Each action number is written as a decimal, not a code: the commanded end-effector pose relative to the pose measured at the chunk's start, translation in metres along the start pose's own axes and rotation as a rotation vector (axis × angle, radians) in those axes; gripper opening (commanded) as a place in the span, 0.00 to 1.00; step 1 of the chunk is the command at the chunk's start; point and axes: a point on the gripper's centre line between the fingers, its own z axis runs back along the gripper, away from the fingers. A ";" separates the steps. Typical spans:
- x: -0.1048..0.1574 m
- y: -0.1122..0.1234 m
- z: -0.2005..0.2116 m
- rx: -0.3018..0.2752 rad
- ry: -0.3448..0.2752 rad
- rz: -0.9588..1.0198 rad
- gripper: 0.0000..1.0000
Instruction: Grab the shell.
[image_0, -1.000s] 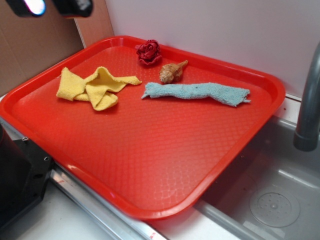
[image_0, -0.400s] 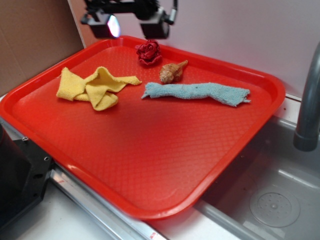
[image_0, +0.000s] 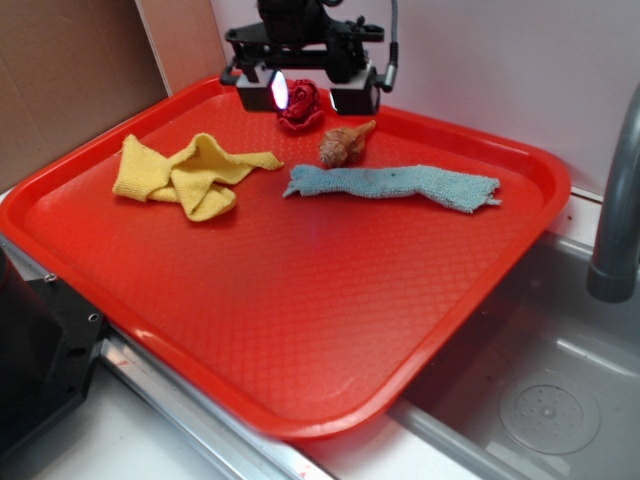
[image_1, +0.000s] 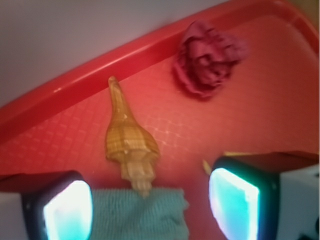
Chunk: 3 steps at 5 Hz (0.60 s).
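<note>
Swinging right along the far rim, my end effector (image_0: 303, 93) now hovers wide open and empty above the shell (image_0: 345, 144), ungrasped, near the blue cloth (image_0: 395, 184), with the rose just beyond.

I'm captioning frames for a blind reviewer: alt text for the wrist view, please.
A tan spiral shell lies on a red tray, between and beyond the open gripper fingers. A dark red fabric rose sits to its right, a teal cloth below it.
</note>
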 end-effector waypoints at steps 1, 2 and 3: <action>0.024 -0.003 -0.016 0.012 -0.053 0.007 1.00; 0.025 -0.006 -0.030 -0.030 -0.011 -0.036 0.96; 0.025 -0.006 -0.031 -0.030 -0.014 -0.038 0.00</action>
